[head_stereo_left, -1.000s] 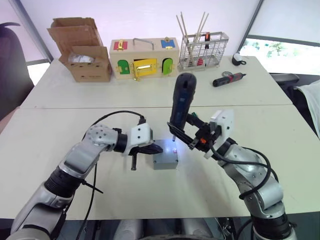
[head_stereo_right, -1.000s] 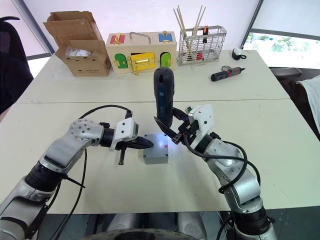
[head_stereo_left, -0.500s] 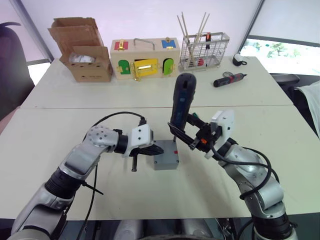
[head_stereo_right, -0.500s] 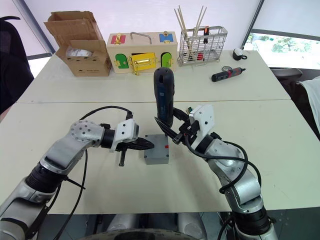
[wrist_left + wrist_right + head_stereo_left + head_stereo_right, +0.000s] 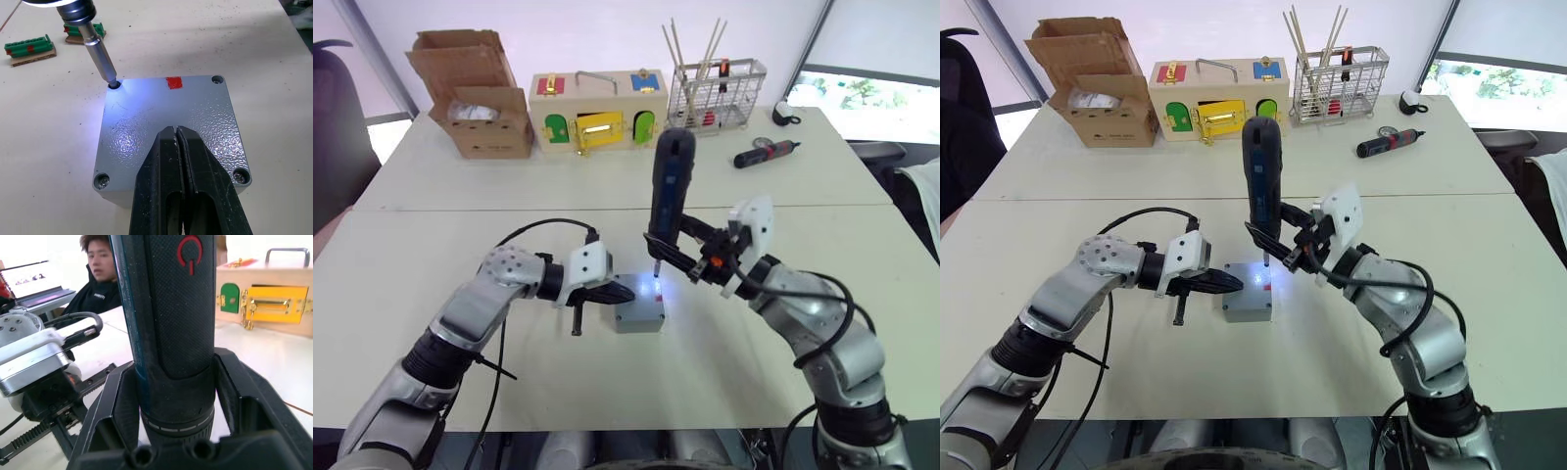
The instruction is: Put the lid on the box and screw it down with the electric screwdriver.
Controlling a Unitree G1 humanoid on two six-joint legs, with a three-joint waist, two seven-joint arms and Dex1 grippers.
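The lid sits on the box in the middle of the table. The left gripper has its fingers pressed together, holding nothing, and rests on the lid. The right gripper is squeezed around the electric screwdriver, which stands upright with its tip in a corner hole. If the tool leans, the tip may jump out and scratch the lid, or the screw may go in crooked. If the left gripper slides off, the box may turn. Half a second ago the tool's light was off; now it glows on the lid.
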